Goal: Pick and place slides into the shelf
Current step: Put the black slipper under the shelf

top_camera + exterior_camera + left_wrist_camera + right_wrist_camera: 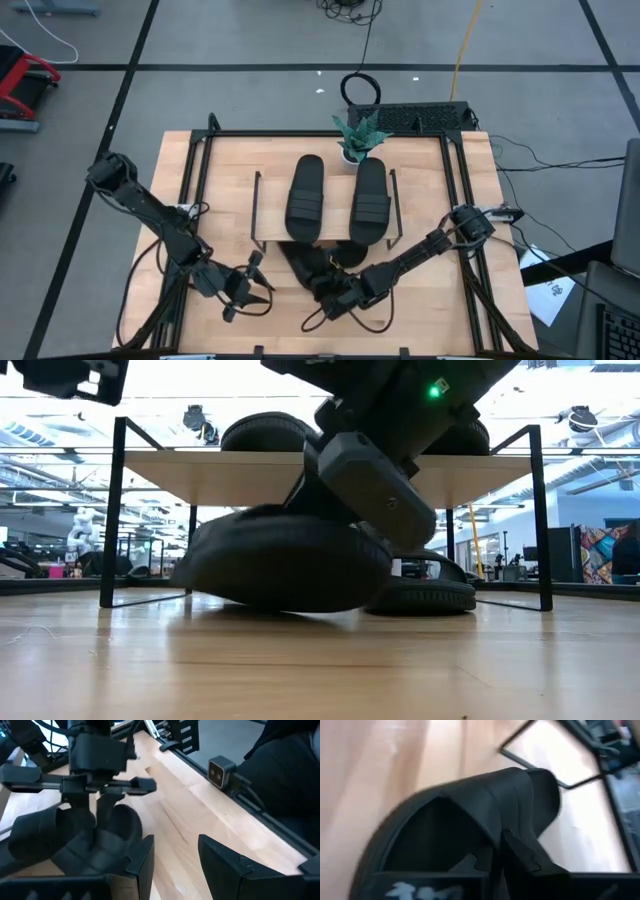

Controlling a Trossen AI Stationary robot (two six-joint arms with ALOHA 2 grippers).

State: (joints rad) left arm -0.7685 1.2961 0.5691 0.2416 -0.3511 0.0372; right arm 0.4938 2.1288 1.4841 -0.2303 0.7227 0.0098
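Note:
Two black slides (305,195) (370,200) lie side by side on the shelf's wooden top board (336,210). A third slide (420,595) rests sole down on the table under the board (200,475). My right gripper (328,283) is shut on the fourth slide (305,262), which lies at the shelf's near edge, partly under it. My left gripper (250,285) hovers open to the left of that slide with nothing between its fingers (142,860). My right gripper (495,852) pinches the slide's wide strap at its edge (492,832) between its two fingers. The fingers come slanting down from the table's near right side. The slide (280,565) is tilted; I cannot tell whether its underside touches the table.
A small potted plant (357,140) stands just behind the shelf. Dark metal frame rails (195,190) run along the table's sides. A small camera (220,770) sits at the table's near edge. Bare wood lies left of the shelf.

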